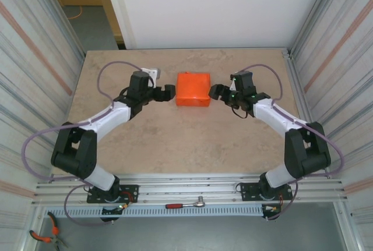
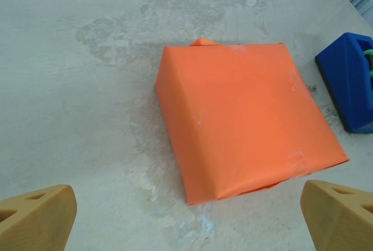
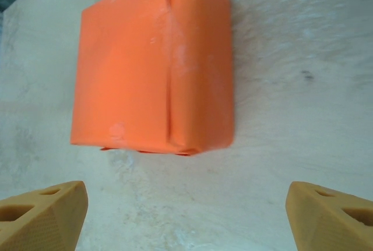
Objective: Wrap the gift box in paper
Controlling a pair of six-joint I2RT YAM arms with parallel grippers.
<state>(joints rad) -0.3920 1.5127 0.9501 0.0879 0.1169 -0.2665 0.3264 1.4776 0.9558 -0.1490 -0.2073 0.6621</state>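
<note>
Beige tabletop [image 1: 175, 140] carried the paper [image 1: 194, 89], folded shut into an orange parcel at the middle of its far half. Just beside it stood the left gripper [image 1: 167, 92] and the right gripper [image 1: 215, 92], both spread wide, grasping nothing.

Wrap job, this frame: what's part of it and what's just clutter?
Job:
- paper, folded round the box (box itself covered)
- tape dispenser, probably for the seams
- left gripper and right gripper, both open, either side of the parcel

Lying about:
- ratchet, on the frame by the arm bases
- pliers, off the table, near left
</note>
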